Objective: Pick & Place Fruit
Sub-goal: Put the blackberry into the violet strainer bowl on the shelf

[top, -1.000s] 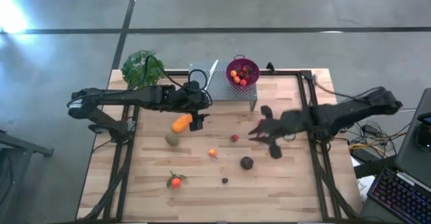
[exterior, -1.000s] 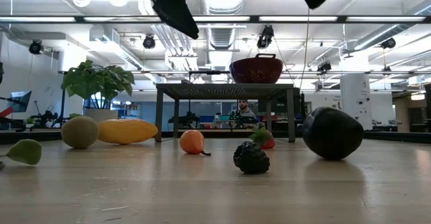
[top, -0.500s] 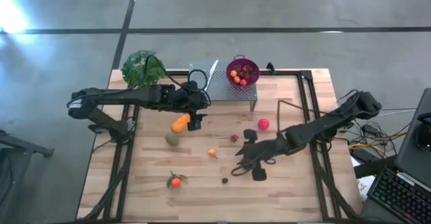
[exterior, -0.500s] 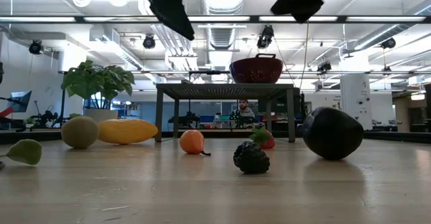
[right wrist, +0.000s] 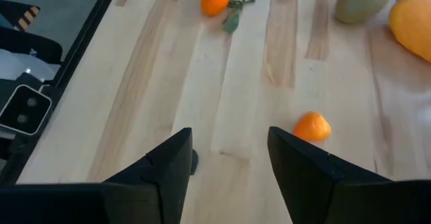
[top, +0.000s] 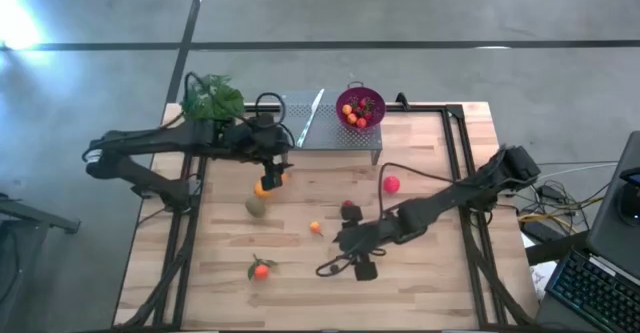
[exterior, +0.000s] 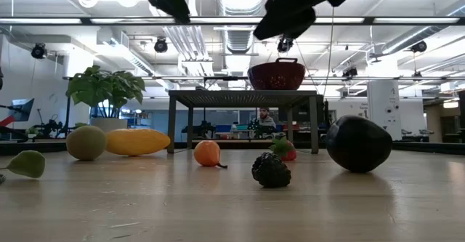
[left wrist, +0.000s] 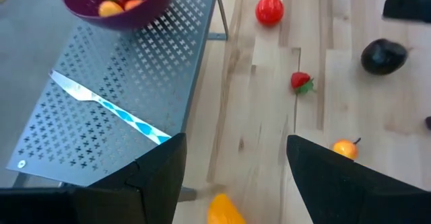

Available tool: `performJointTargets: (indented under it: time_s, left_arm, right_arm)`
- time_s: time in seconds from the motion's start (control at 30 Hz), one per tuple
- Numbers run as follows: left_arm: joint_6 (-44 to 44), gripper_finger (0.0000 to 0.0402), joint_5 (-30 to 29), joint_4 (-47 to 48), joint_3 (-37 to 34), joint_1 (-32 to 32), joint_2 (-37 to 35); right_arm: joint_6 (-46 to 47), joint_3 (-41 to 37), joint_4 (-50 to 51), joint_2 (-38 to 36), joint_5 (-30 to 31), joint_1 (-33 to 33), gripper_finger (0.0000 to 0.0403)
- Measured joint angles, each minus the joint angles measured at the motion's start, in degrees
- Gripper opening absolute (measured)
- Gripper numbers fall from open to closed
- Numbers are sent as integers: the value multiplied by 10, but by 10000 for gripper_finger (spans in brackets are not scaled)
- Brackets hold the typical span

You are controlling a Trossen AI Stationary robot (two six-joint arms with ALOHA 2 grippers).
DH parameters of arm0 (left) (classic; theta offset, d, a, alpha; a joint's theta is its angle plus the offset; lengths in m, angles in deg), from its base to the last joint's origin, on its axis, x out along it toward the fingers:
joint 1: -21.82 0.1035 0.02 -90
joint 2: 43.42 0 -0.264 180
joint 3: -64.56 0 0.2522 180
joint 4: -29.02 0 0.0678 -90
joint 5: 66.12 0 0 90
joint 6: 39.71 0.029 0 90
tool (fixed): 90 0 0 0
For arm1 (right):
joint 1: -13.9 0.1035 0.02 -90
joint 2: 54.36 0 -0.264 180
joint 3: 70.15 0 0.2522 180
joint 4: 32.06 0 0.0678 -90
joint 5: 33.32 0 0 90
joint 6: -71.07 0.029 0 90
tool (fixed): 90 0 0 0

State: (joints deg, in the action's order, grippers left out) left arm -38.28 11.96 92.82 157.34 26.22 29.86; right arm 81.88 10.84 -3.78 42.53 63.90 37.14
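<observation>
Pale wood table [top: 420, 293]: right gripper [top: 345, 258] is hovering, fingers apart and empty, over scattered fruit [top: 316, 227] (bare boards nearby); left gripper [top: 272, 163], open, is hanging above the orange fruit [top: 262, 186].

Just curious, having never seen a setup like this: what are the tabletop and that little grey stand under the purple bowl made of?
The tabletop looks like pale wood planks with a matt finish: grain and seams show. The grey stand seems to be perforated sheet metal, painted or coated: it has regular punched holes. The purple colander bowl is probably plastic, though that is less certain.
</observation>
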Motion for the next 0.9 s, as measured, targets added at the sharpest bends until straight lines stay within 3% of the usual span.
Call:
performJointTargets:
  time_s: [0.47,0.9]
  left_arm:
    - [3,261,-8,16,0,0,-78]
    - [3,261,-12,25,-1,0,-91]
  right_arm:
    - [11,40,-20,72,-19,2,169]
    - [23,33,-28,97,-34,7,196]
